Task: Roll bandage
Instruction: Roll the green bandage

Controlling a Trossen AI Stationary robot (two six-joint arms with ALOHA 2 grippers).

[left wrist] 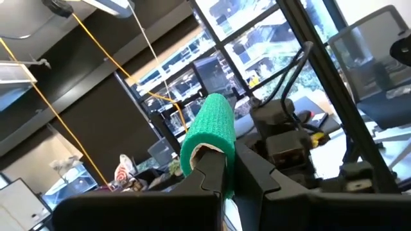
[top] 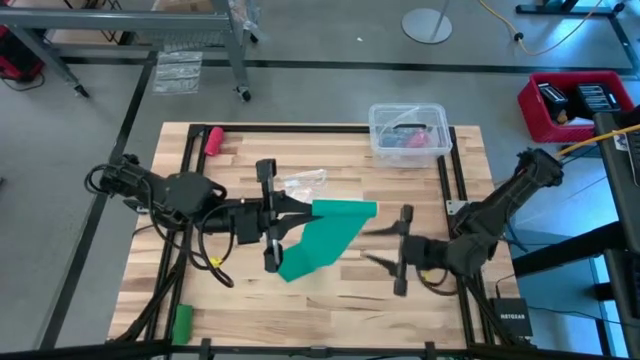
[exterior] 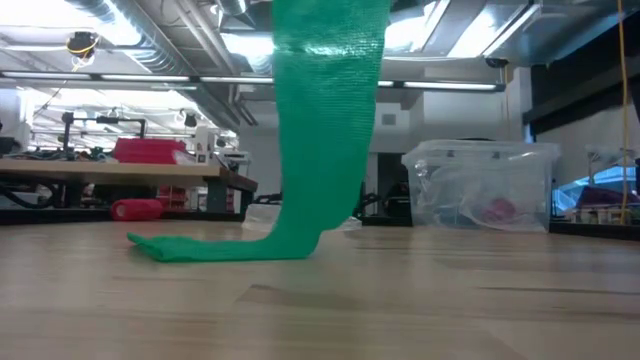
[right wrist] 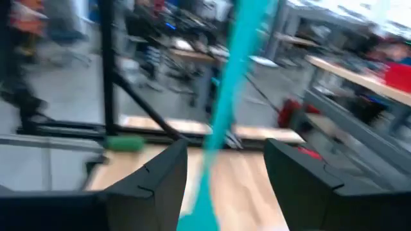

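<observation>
hanging from the clenched left jaws (top: 290, 208), the bandage (top: 325, 238) is raised, its lower end trailing on the surface (top: 330, 300). right jaws (top: 385, 245) stand released just beside the strip. rolling seems well under way; some cloth remains unwound.

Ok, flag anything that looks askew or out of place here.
Only the bandage: the left gripper holds one end up, so it hangs twisted, its tail trailing on the table. Nothing spilled or damaged.

We see our left end effector (left wrist: 221, 172) closed on the bandage (left wrist: 209, 131), whose teal roll sticks out past its dark fingertips (left wrist: 212, 168) against window frames.
</observation>
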